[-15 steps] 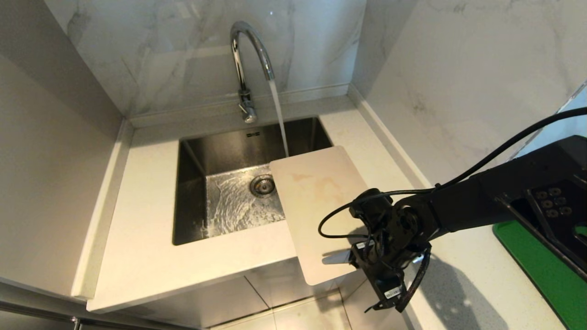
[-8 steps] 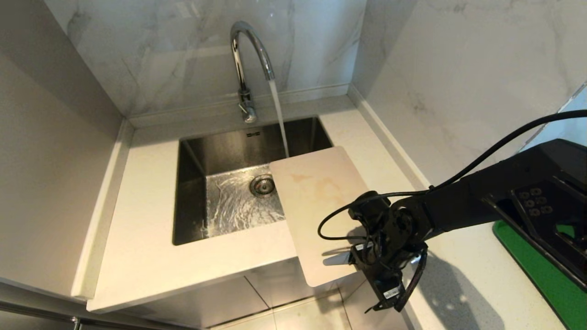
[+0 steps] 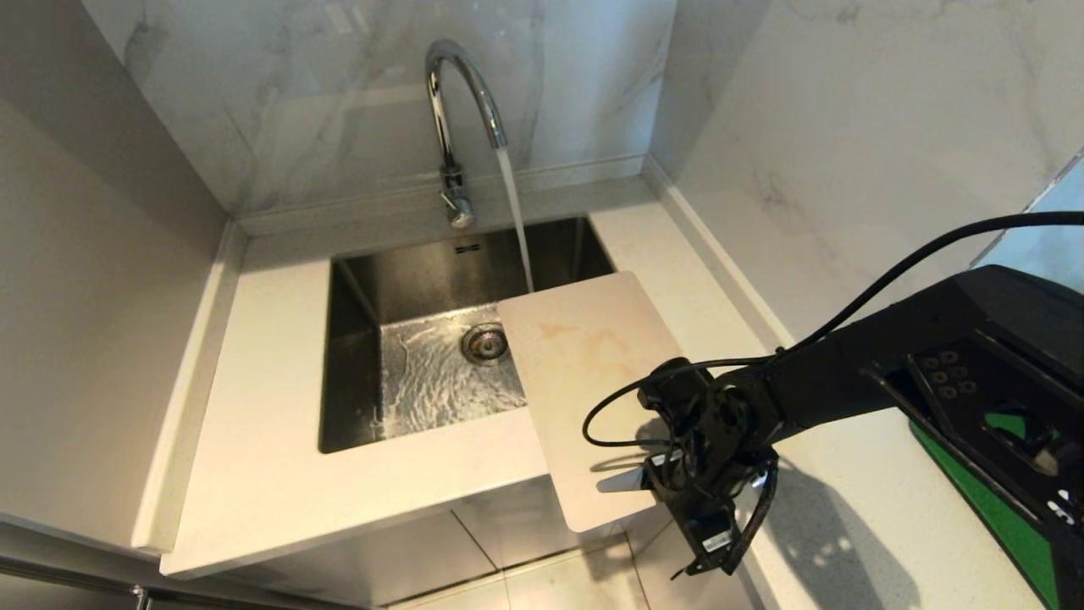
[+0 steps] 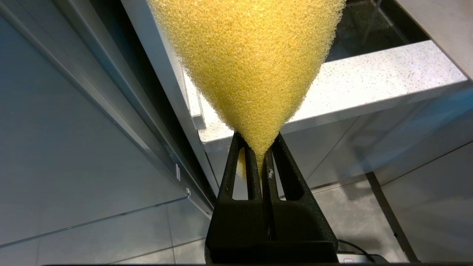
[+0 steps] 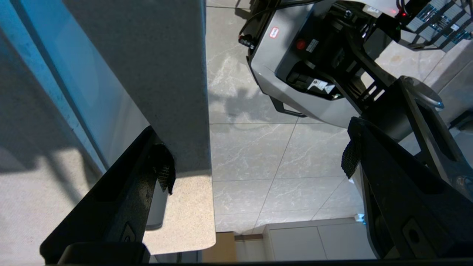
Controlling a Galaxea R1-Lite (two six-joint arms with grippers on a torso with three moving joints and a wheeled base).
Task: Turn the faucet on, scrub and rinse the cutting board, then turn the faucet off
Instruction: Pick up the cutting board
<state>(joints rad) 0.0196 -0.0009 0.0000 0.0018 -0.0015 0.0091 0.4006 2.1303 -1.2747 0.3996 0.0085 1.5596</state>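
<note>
Sink: your steel sink [image 3: 364, 339] is set into the counter [image 3: 271, 474] near its back edge; a thin sheet of water ripples across its floor around the drain [image 3: 485, 343].
Faucet: the faucet [image 3: 453, 119] stands at the sink's back rim, and you can see a stream [image 3: 517, 229] falling from the spout into the basin, just behind the board's far corner.
Cutting board: your cutting board [image 3: 584, 373] lies flat across the sink's right rim, far end over the basin, near end poking out past the counter's front edge over the floor; yellowish stains show on its top.
Right gripper: your right gripper [image 5: 255, 166] sits at the board's near end with its fingers spread wide, one finger [image 5: 140, 177] against the board's edge, the other well clear; nothing is gripped.
Left gripper: your left gripper [image 4: 262, 155] is held high in front of the counter's front edge, pinched tight on a yellow sponge [image 4: 247, 59].
In the way: the right arm [image 3: 847, 381] reaches in from the right over the counter, covering the board's near right corner.
Other: a green mat [image 3: 1008, 508] lies at the counter's right edge.
</note>
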